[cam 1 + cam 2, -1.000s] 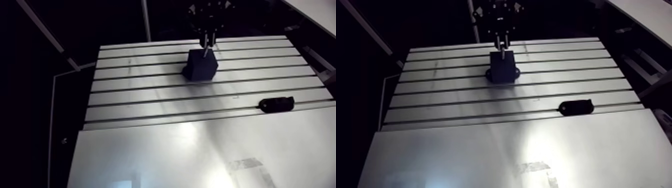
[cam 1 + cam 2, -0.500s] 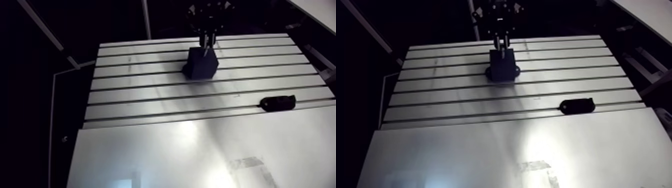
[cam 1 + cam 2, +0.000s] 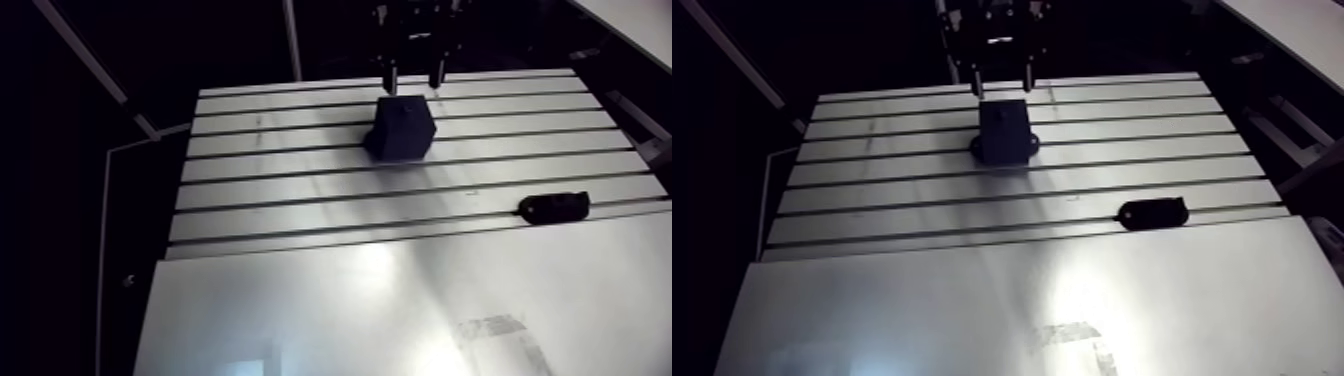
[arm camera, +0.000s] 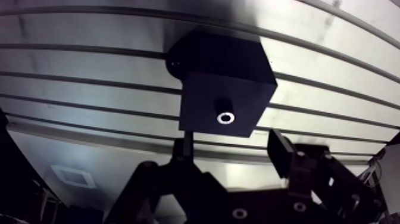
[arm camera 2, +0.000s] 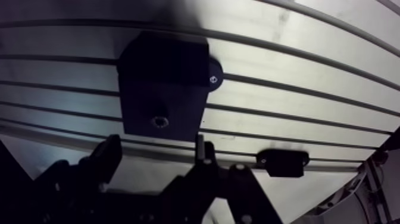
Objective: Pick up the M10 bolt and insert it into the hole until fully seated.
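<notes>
M10 bolt (image 4: 225,117): we read the shiny ring on the face of the black block (image 4: 220,65) as its head, sitting over the hole. It stands out from the face, but depth is unclear. Gripper (image 4: 233,149) hangs just off the block, fingers spread, holding nothing. We judge insertion done, release step. Next calls for a clean pull-away, or a push if unseated. Block sits on slotted table (image 3: 300,190); small black oblong part (image 3: 553,206) well apart. No readable writing.
</notes>
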